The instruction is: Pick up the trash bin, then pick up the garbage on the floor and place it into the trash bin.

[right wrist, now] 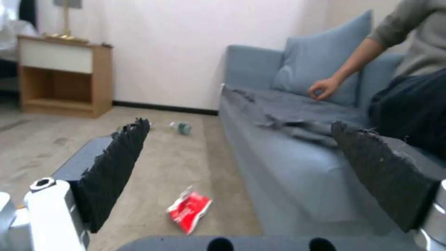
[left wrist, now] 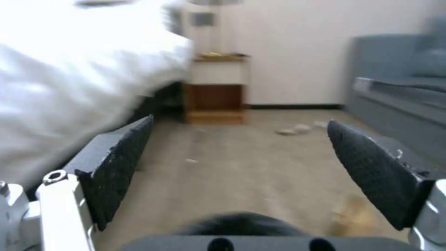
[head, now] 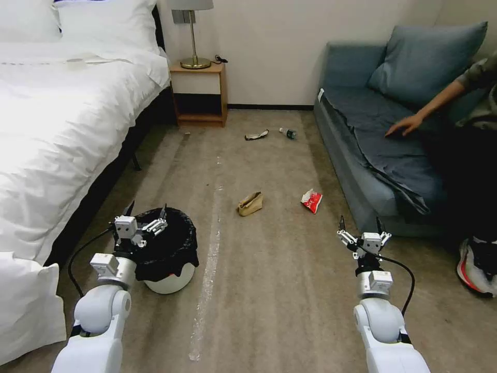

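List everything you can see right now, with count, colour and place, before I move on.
trash bin: 1, white with black liner, floor beside the bed
paper bag: 1, tan, mid-floor
snack wrapper: 1, red-white, floor near the sofa
flat wrapper: 1, dark, far floor
bottle: 1, clear, green label, beside the flat wrapper
bed: 1, white, left
nightstand: 1, wooden, far wall
lamp: 1, brass-based, on the nightstand
sofa: 1, blue, right
left gripper: open, above the bin's rim
right gripper: open, above the floor by the sofa
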{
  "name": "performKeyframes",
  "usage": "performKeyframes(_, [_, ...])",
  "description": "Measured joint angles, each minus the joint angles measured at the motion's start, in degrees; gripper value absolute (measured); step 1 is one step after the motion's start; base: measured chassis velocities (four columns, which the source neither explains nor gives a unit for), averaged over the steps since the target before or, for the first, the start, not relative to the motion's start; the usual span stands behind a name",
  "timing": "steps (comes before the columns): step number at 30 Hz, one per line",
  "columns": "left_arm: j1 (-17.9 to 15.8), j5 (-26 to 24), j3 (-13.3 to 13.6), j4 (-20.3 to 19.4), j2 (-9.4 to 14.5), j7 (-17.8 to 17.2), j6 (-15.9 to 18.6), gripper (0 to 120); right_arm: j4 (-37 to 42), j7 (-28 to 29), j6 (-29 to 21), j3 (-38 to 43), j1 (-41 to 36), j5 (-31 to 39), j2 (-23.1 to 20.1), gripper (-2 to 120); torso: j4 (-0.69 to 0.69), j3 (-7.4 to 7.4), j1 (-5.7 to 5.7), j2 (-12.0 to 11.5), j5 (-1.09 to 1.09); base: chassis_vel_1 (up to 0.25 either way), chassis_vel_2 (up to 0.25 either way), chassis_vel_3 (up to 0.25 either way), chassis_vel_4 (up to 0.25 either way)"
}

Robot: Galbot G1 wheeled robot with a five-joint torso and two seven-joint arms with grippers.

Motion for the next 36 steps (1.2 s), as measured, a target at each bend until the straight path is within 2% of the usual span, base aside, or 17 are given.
performKeyframes(1, [-0.1,0.8,-3.6,-0.5,-0.3,-1.5,0.1,100,1.5,-1.9,-0.5,3.4,0.2,1.2,-0.2,100,0.01,0.0,0.0,0.0,-0.01,0.0,0.0,0.0,0.0])
performKeyframes(2, [-0.1,0.8,-3.6,-0.5,-0.3,-1.5,0.1,100,1.5,-1.9,-0.5,3.4,0.2,1.2,-0.2,100,0.01,0.0,0.0,0.0,-0.01,0.0,0.0,0.0,0.0])
performKeyframes(4, [-0.2,1.9,-9.1,-1.4,-0.9,-4.2,0.4,100,3.9,-5.3,-1.5,9.4,0.4,3.3,-0.5,100,0.05,0.0,0.0,0.0,0.02,0.0,0.0,0.0,0.0])
performKeyframes(8, [-0.4,1.3,-8.5,-3.1,-1.6,-4.3,0.9,100,6.4,-8.3,-4.3,11.8,0.3,5.7,-1.4,100,0.0,-0.01,0.0,0.0,-0.05,0.0,0.0,0.0,0.0])
performKeyframes(10, [0.2,-1.8,-6.5,-5.4,-1.1,-3.9,3.5,100,7.2,-9.5,-6.1,10.7,0.0,6.4,-2.3,100,-0.02,0.0,0.0,0.0,0.05,0.0,0.0,0.0,0.0])
performKeyframes(12, [0.4,-2.5,-5.9,-5.9,-0.9,-3.7,4.2,100,7.3,-9.8,-6.1,10.1,-0.1,6.5,-2.5,100,-0.02,-0.01,0.0,0.0,0.04,0.0,0.0,0.0,0.0])
performKeyframes(14, [1.9,-4.0,-4.2,-7.6,-0.2,-2.0,7.3,100,7.4,-15.4,-5.9,7.1,-0.9,7.1,-3.7,100,0.0,0.0,0.0,0.0,0.01,0.0,0.0,0.0,0.0])
performKeyframes(21, [5.8,-5.0,-3.9,-10.2,1.1,0.0,12.2,100,5.6,-23.1,-4.3,2.1,-1.1,9.4,-5.5,100,0.01,0.0,0.0,0.0,0.01,0.0,0.0,0.0,0.0])
performKeyframes(25, [7.9,-8.7,-4.5,-10.3,1.3,-5.9,16.7,100,4.0,-24.3,-2.0,0.8,-0.7,7.5,-5.4,100,0.01,0.0,0.0,0.0,0.0,0.0,0.0,0.0,0.0])
performKeyframes(26, [8.7,-12.3,-4.5,-10.1,0.9,-10.6,19.7,100,3.4,-24.0,-1.3,0.3,-0.6,6.9,-5.2,100,0.02,0.0,0.0,0.0,0.0,0.0,0.0,0.0,0.0])
performKeyframes(27, [8.7,-12.3,-4.5,-10.1,0.9,-10.6,19.7,100,3.4,-24.0,-1.3,0.3,-0.6,6.9,-5.2,100,0.02,0.0,0.0,0.0,0.0,0.0,0.0,0.0,0.0])
performKeyframes(28, [8.7,-14.3,-4.5,-9.8,0.3,-13.7,21.2,100,3.3,-23.8,-1.2,0.1,-0.7,6.8,-5.2,100,0.02,0.0,-0.01,0.0,-0.01,0.0,0.0,0.0,0.0])
performKeyframes(30, [8.0,-17.9,-4.3,-9.0,-0.7,-19.6,23.4,100,3.4,-23.6,-1.1,0.1,-0.8,6.7,-5.2,100,0.02,0.0,0.0,0.0,-0.02,0.0,0.0,0.0,0.0])
performKeyframes(31, [8.0,-17.9,-4.3,-9.0,-0.7,-19.6,23.4,100,3.4,-23.6,-1.1,0.1,-0.8,6.7,-5.2,100,0.02,0.0,0.0,0.0,-0.02,0.0,0.0,0.0,0.0])
performKeyframes(32, [6.8,-20.4,-4.2,-8.5,-1.4,-23.6,24.8,100,3.7,-23.6,-1.1,0.1,-1.1,6.7,-5.2,100,0.01,0.0,0.0,0.0,0.0,0.0,0.0,0.0,0.0])
performKeyframes(33, [6.8,-20.4,-4.2,-8.5,-1.4,-23.6,24.8,100,3.7,-23.6,-1.1,0.1,-1.1,6.7,-5.2,100,0.01,0.0,0.0,0.0,0.0,0.0,0.0,0.0,0.0])
performKeyframes(36, [3.1,-25.2,-4.0,-6.9,-2.6,-30.4,27.3,100,4.6,-23.2,-1.0,0.5,-2.5,6.7,-5.1,100,0.01,0.0,-0.01,0.0,0.0,0.0,0.0,0.0,0.0])
